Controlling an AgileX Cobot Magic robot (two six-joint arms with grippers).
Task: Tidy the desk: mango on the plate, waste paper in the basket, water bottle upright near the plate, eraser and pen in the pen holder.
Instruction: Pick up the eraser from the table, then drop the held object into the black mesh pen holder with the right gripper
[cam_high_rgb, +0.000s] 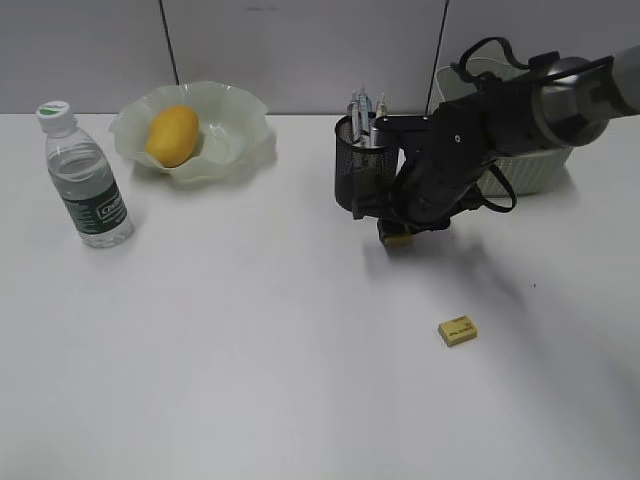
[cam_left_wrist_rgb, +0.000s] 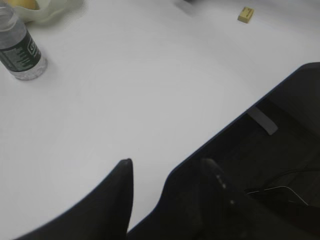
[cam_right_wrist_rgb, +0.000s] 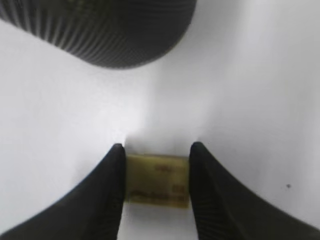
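Beside the holder (cam_high_rgb: 362, 165), the right claw (cam_right_wrist_rgb: 156, 172) is pinching a yellow eraser (cam_right_wrist_rgb: 157, 180), fingers pressed on both short ends, its long axis running straight across between them. The exterior view hides most of that eraser behind the arm; only the wrist view shows the pinch. A second eraser (cam_high_rgb: 457, 331) lies flat on the tabletop (cam_high_rgb: 250, 350), angled slightly, well apart. Pens stand in the holder. Mango (cam_high_rgb: 172, 136) sits in the plate (cam_high_rgb: 240, 140), bottle (cam_high_rgb: 85, 175) upright nearby. Left claw (cam_left_wrist_rgb: 167, 177) is spread and holds nothing, over the tabletop's edge.
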